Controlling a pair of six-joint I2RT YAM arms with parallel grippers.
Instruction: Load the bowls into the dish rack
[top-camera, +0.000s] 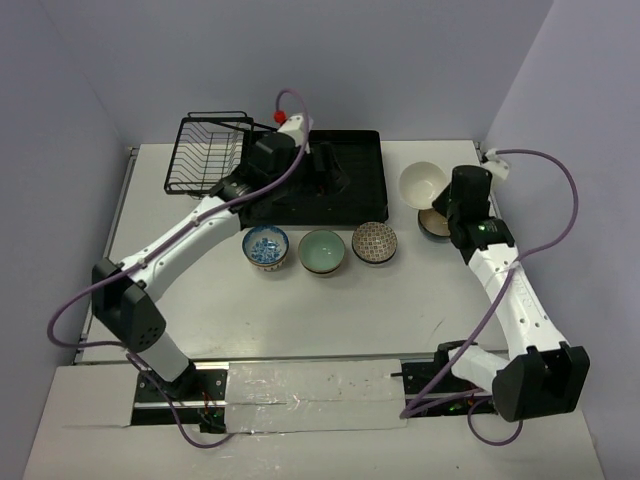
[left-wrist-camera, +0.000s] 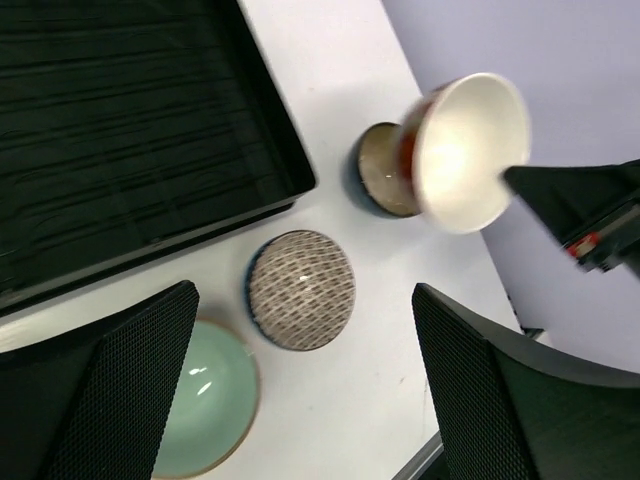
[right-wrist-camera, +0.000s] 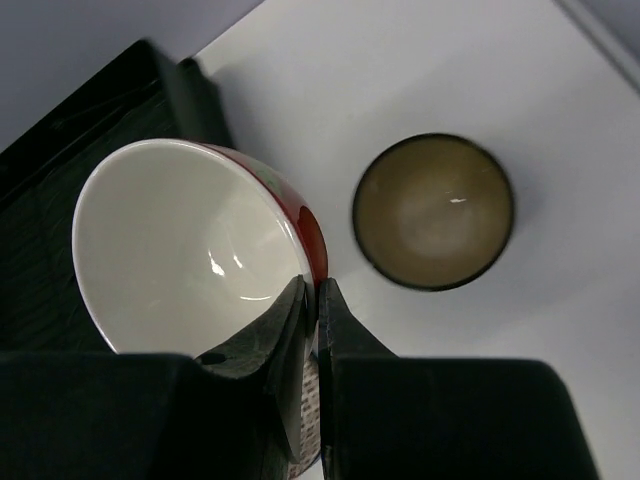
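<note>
The right fingers (right-wrist-camera: 285, 340) are pinched tight on the rim of a white bowl (right-wrist-camera: 190, 250) that is red on the outside. One finger is inside the bowl and one is outside. The bowl is tipped on its side. A dark bowl (right-wrist-camera: 432, 210) with a tan inside sits on the tabletop (right-wrist-camera: 480, 90) just past these fingers and to one side of them. The black dish rack (right-wrist-camera: 60, 150) lies past the white bowl on the other side. No bowl shows in the rack. The left fingers (left-wrist-camera: 130, 380) are spread wide apart and hold nothing. They hang over the near edge of the dish rack. A checked bowl (left-wrist-camera: 302, 290) sits on the tabletop right below the gap between them. A green bowl (left-wrist-camera: 205, 400) is partly hidden under one finger. A blue bowl (top-camera: 266, 247) sits in the same row, beside the green one. The wire basket (top-camera: 205, 150) is at the end of the rack far from the right fingers.
</note>
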